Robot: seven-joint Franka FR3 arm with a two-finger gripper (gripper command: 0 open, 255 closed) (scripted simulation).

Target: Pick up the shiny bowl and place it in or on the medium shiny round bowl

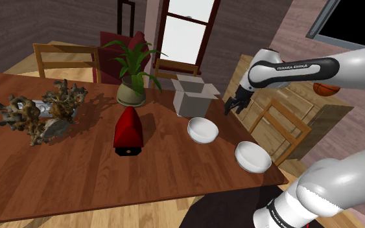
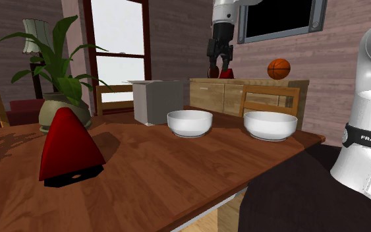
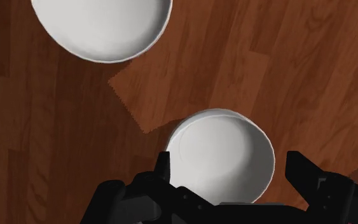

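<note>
One bowl (image 3: 222, 146) partly hidden beneath end effector (image 3: 229, 160) | released, empty | second bowl (image 3: 101, 28) cut off by frame edge

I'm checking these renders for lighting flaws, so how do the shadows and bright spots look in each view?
Wrist view: the shadow on the table has a jagged, stair-stepped edge beside the bowl under the gripper. Second exterior view: the window is flat white, and the table's near part is lit. Shoulder view: the red cone throws a soft shadow.
</note>
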